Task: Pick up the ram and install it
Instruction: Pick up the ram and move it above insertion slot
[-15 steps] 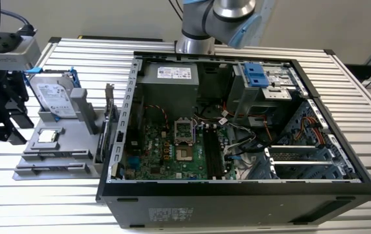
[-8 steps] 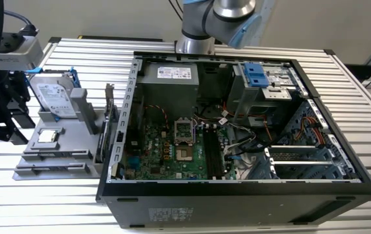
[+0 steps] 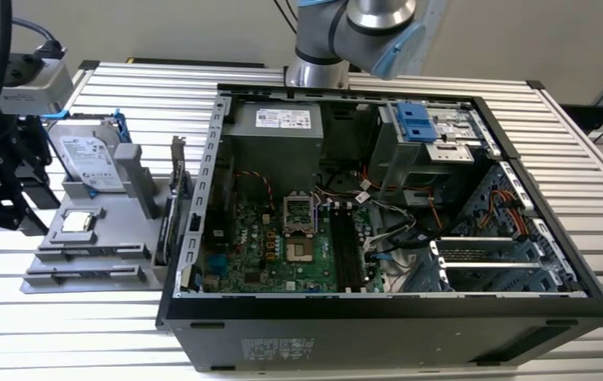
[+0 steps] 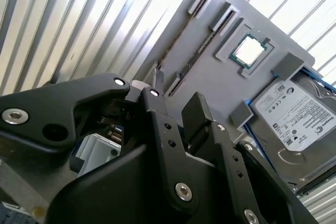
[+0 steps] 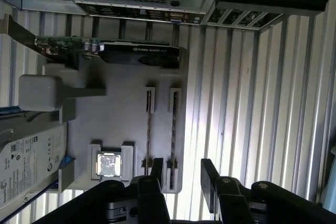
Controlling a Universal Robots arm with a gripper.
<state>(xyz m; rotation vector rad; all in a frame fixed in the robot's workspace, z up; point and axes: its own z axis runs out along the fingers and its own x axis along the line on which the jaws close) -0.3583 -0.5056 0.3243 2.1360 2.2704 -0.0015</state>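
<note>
The ram [image 5: 173, 129] is not yet picked up: it is seated in the tray [image 5: 115, 119], just ahead of the gripper [image 5: 184, 174], which is spread open and empty.

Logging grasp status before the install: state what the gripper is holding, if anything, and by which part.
Nothing is held. The gripper is open by the grey tray, where the ram lies in its slot.

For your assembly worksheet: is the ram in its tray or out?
In. The ram sits edge-on in a slot of the grey tray; the gripper is open, empty.
</note>
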